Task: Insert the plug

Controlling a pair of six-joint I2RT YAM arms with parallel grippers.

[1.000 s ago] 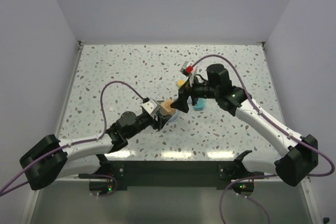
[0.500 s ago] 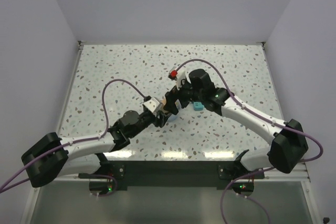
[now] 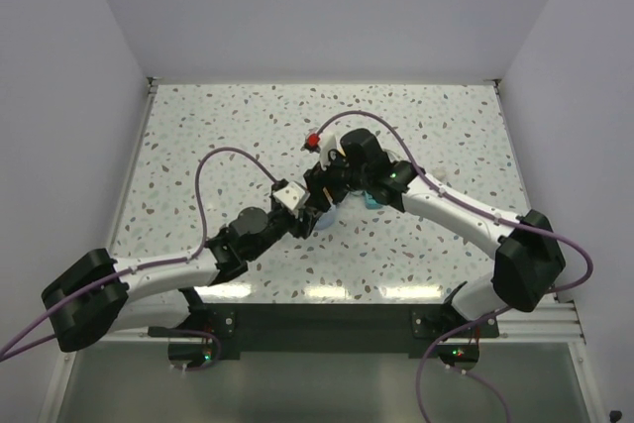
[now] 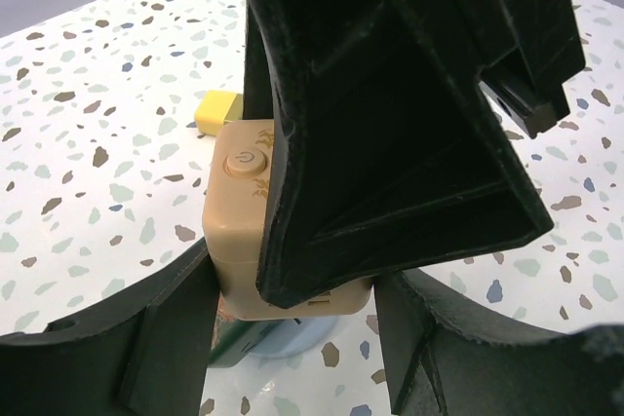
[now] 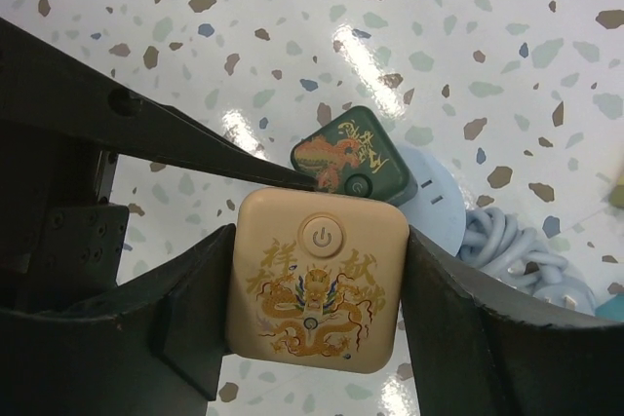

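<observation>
Power sign and unreadable gold characters on the tan cube (image 5: 317, 289).

a white tabletop (image 3: 198, 136) flecked with grey, brown and blue chips is seen across the middle of the frame. it is enclosed by a plain pale back wall (image 3: 327, 7), left wall (image 3: 50, 126) and right wall (image 3: 584, 116). bright glare patches (image 3: 327, 291) are reflected along its lower edge.

Your bench (image 3: 198, 146) is a white speckled slab. Near its middle you have a pale blue round socket (image 5: 436, 197), with its cable (image 5: 512, 241) coiled just beside it. The green plug (image 5: 351, 155) lies against the socket's rim; whether it rests partly on it is unclear. A teal block (image 3: 370, 201) lies just right of these, and a yellow block (image 4: 216, 111) lies nearby.
</observation>
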